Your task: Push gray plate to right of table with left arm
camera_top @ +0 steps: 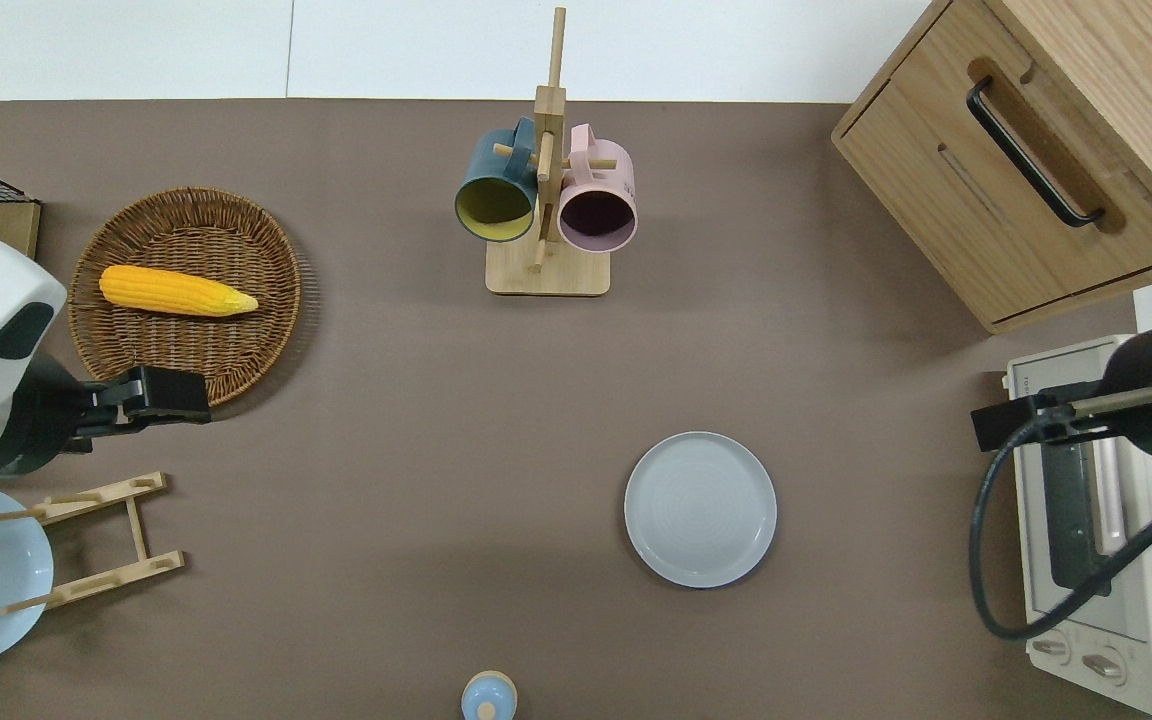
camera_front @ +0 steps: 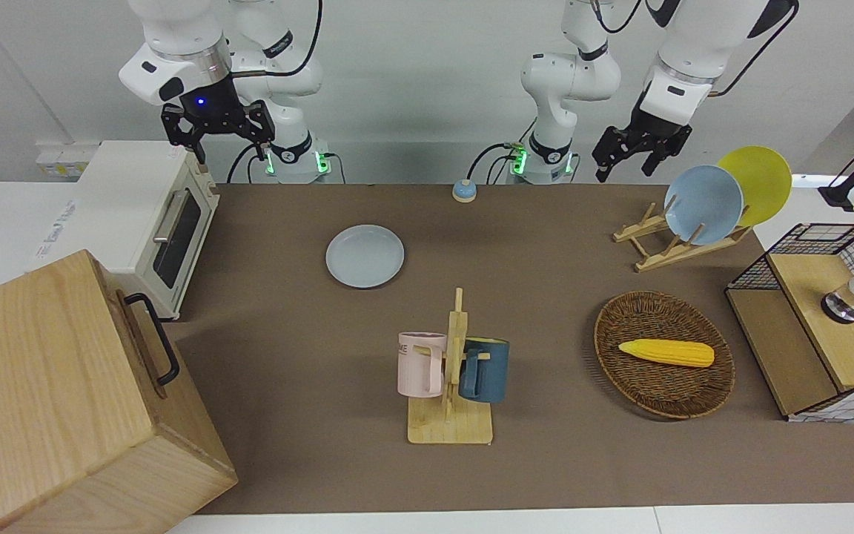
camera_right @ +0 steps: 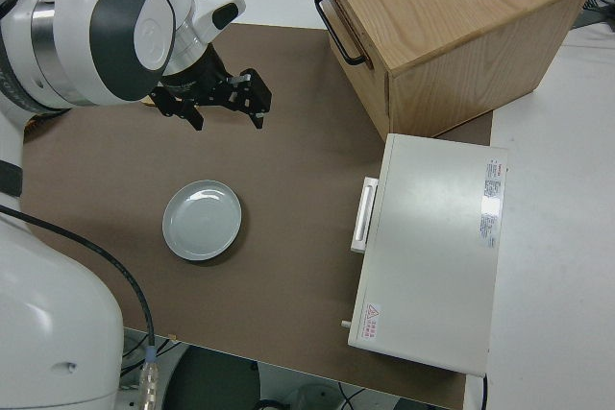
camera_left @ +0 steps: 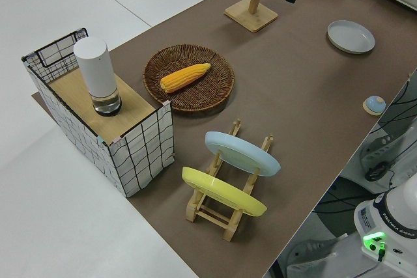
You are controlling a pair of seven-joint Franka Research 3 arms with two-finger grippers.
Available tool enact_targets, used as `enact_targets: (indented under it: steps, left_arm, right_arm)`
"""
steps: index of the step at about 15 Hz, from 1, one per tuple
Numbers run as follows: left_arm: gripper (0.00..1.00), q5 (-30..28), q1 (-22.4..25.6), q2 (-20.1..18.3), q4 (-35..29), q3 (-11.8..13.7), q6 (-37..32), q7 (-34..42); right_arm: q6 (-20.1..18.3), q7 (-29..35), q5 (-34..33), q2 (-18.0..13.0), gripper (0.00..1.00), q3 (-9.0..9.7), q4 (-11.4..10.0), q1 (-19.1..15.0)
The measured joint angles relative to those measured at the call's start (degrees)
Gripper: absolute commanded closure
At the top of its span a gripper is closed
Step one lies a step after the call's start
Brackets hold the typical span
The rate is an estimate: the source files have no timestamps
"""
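- Two arms are present; you will find the left gripper (camera_front: 627,154) raised in the air, its fingers spread apart with nothing between them.
- From overhead, you see the left gripper (camera_top: 168,393) over the near edge of the wicker basket (camera_top: 266,250), toward the left arm's end of the table (camera_top: 386,450).
- The right arm is parked; its gripper (camera_front: 218,133) stands open and holds nothing.
- Locate the gray plate (camera_top: 700,509) lying flat on the table, well apart from both grippers. It sits nearer to the robots than the mug tree (camera_top: 547,240), and toward the right arm's end from the table's middle.
- Note the corn cob (camera_top: 176,290) lying in the wicker basket.
- Note the bluer plate (camera_front: 703,204) and the yellow plate (camera_front: 760,178) standing tilted in the wooden rack (camera_front: 657,248).
- The toaster oven (camera_front: 149,211) and wooden cabinet (camera_front: 56,400) occupy the right arm's end.
- One small bell (camera_front: 464,191) rests near the robots' edge of the table.
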Motion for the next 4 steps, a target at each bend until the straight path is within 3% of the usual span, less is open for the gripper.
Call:
enact_targets:
  steps: [4]
  left_arm:
    - [0.0,0.0,0.09,0.0,0.23,0.23,0.01,0.0]
  right_arm:
    - [0.0,0.0,0.0,0.0,0.005,0.0,0.0,0.0]
